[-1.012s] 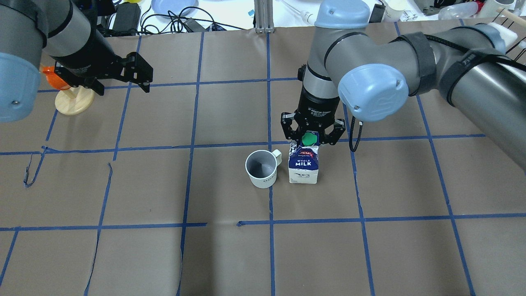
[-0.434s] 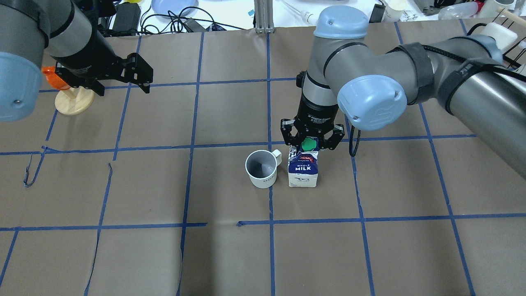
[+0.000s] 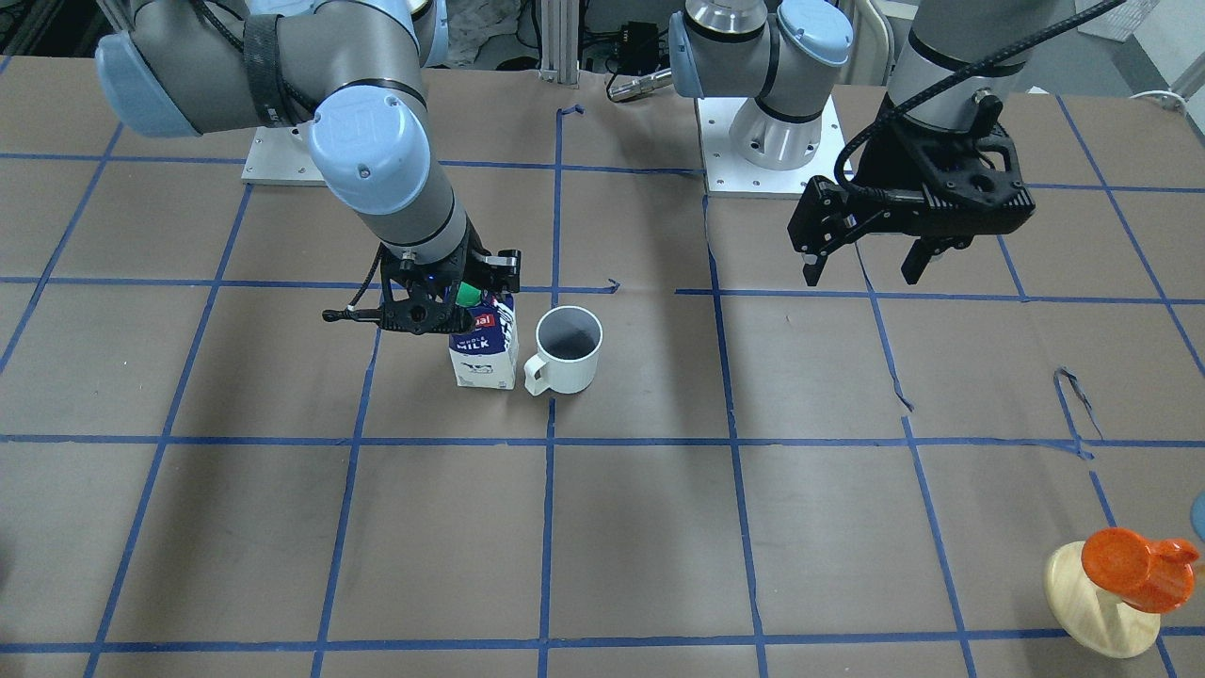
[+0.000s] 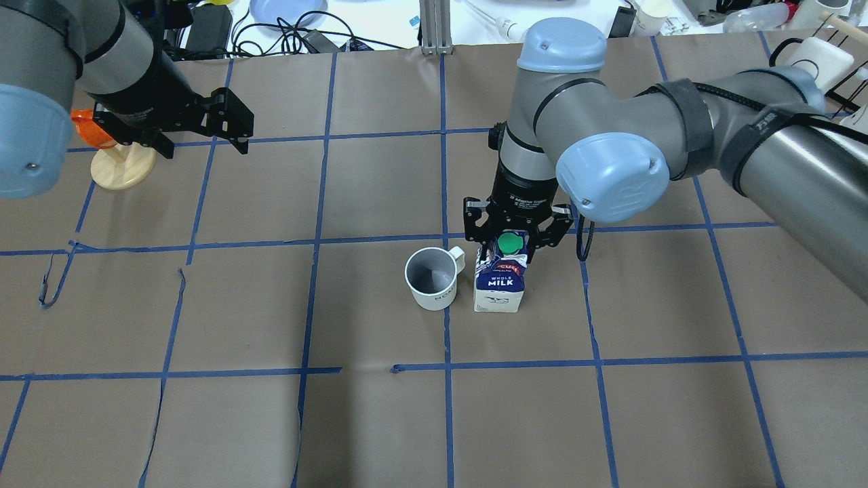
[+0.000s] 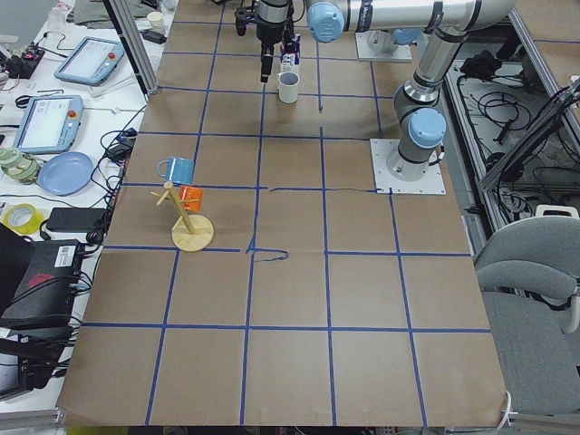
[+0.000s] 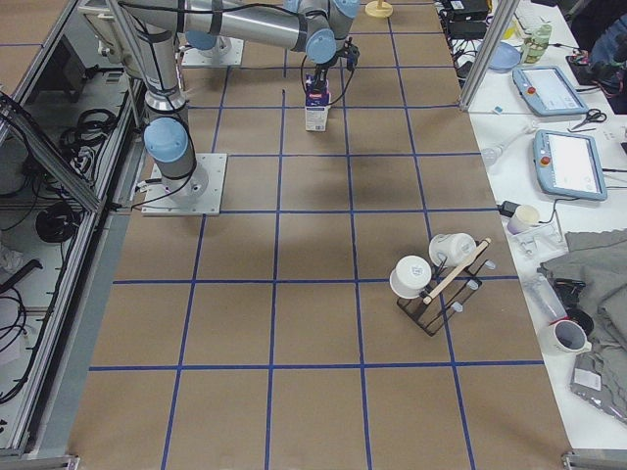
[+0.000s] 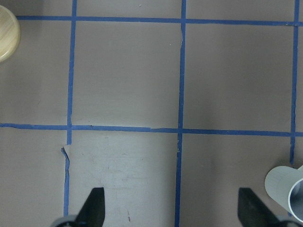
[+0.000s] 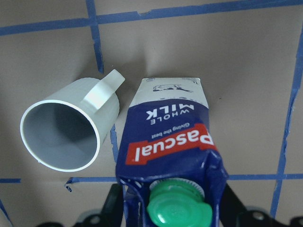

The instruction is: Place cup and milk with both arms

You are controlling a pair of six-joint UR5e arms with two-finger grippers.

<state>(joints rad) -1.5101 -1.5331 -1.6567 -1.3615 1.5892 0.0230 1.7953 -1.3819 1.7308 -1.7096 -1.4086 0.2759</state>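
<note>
Blue-and-white milk carton has come down since a second ago and we judge it seated on the bench just beside the white mug, right end effector now letting go of its gable, left end effector spread wide, empty.

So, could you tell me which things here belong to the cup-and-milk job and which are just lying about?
Job: cup; milk, being let go at its top by the right gripper; left gripper, open and empty.
Lying about: orange cup on its wooden stand; blue mug; rack of white mugs.
</note>
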